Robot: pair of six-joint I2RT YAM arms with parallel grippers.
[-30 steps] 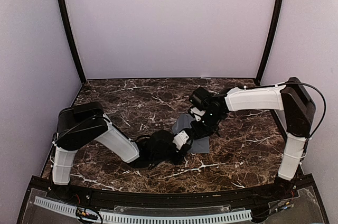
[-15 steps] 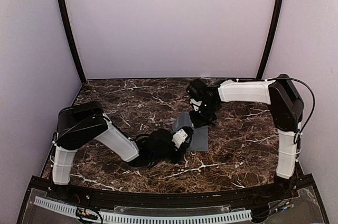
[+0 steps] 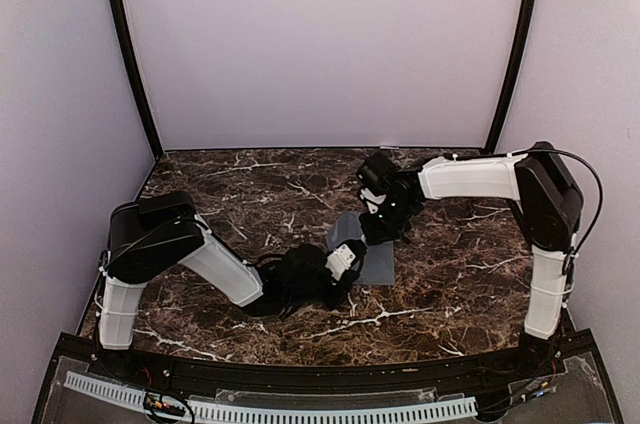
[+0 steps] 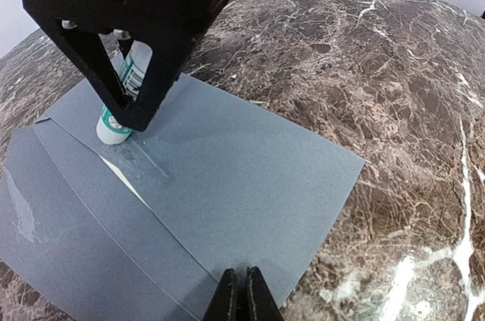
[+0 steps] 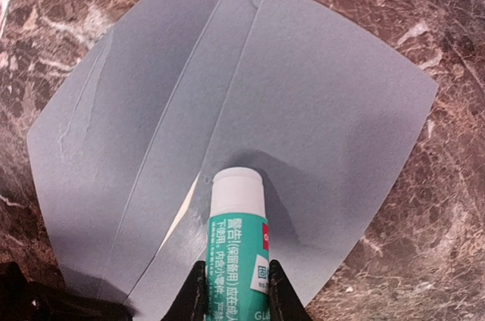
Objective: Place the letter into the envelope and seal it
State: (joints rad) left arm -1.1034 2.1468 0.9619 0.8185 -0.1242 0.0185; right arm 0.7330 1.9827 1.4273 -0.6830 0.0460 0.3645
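The slate-grey envelope lies flat on the marble table, seen large in both wrist views. A thin cream sliver of the letter shows at the flap's edge; the rest is hidden inside. My right gripper is shut on a green-and-white glue stick, whose white tip rests on the envelope beside that sliver. My left gripper is shut with nothing between its fingers, its tips down on the envelope near its front left corner.
Dark brown marble table with white veins lies all round the envelope. Pale walls and two black posts bound the back. Both arms meet over the envelope at the table's middle.
The right gripper with the glue stick has shifted slightly back over the envelope. The left gripper stays pressed in the same place.
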